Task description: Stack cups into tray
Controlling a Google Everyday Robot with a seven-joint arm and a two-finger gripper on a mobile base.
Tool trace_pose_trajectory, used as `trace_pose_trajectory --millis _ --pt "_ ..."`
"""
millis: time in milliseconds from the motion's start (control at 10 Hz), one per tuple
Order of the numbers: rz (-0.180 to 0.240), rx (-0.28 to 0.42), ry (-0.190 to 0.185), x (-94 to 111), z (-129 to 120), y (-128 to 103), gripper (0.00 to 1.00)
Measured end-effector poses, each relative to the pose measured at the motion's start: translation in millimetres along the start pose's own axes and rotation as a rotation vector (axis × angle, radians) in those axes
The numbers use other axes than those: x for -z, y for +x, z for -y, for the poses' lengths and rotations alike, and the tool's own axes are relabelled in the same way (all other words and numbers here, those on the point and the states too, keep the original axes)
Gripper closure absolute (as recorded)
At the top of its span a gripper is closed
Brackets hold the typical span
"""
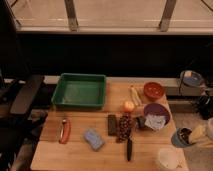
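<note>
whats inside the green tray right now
Nothing shows inside the green tray: bare floor, no cups. The gripper, shut on the blue cup, is off the table's right edge.
</note>
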Motion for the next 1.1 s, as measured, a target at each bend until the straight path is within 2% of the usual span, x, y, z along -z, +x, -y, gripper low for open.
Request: trace_pose_trajectory --millis 300,500,700,1100 --pt "-0.041 -0.020 0.004 -1.5 18.6 30.4 1.00" --pt "-0.083 -0.020 -0.017 -16.3 22.6 37.3 1.00" --pt "-0.103 -0.024 -0.042 -25.0 25.7 41.8 1.00" --pt "-0.139 0.008 -0.076 -39.5 14.9 49.3 1.00"
